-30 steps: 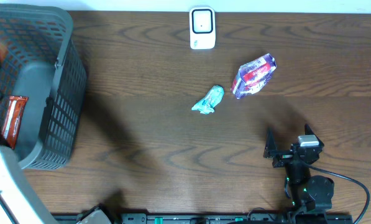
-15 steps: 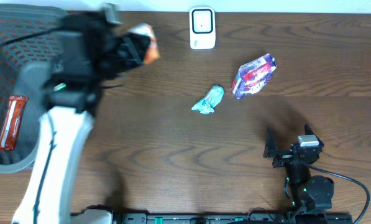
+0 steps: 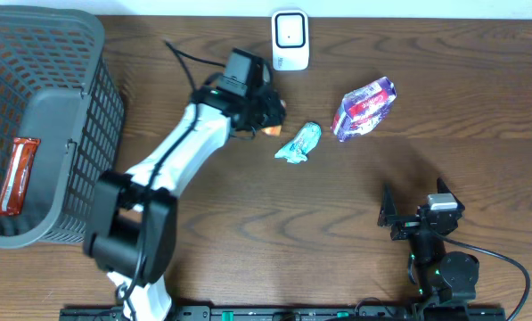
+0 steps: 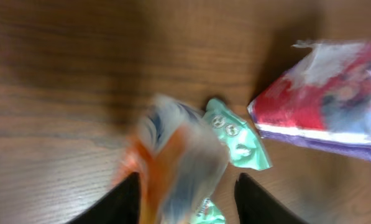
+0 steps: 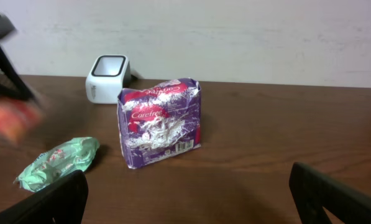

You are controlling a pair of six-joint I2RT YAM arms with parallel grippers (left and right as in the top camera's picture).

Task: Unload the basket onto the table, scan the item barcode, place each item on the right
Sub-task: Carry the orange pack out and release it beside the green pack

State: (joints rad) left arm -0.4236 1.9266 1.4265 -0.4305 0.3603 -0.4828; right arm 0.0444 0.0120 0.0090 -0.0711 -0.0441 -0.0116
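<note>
A blurred orange-and-white packet [image 4: 173, 168] hangs between the fingers of my left gripper [image 4: 185, 205], whose jaws stand apart with a gap on the packet's right side. From overhead, the left gripper [image 3: 267, 111] sits just below and left of the white scanner [image 3: 290, 40], with the orange packet [image 3: 274, 127] at its tip. Right beside it lies a green packet [image 3: 299, 143], and a purple-and-red pack [image 3: 364, 109] stands further right. My right gripper [image 3: 415, 214] rests open near the front right, empty, facing the purple pack [image 5: 160, 121].
A grey mesh basket [image 3: 69, 98] fills the left end of the table and holds a red packet [image 3: 16, 174]. The right wrist view shows the scanner [image 5: 107, 78] at the back against a white wall, with the green packet [image 5: 58, 163] at the left.
My left arm swung from the basket across the table to a spot by the scanner, carrying the orange packet. Its jaws have parted. The right arm has not moved.
</note>
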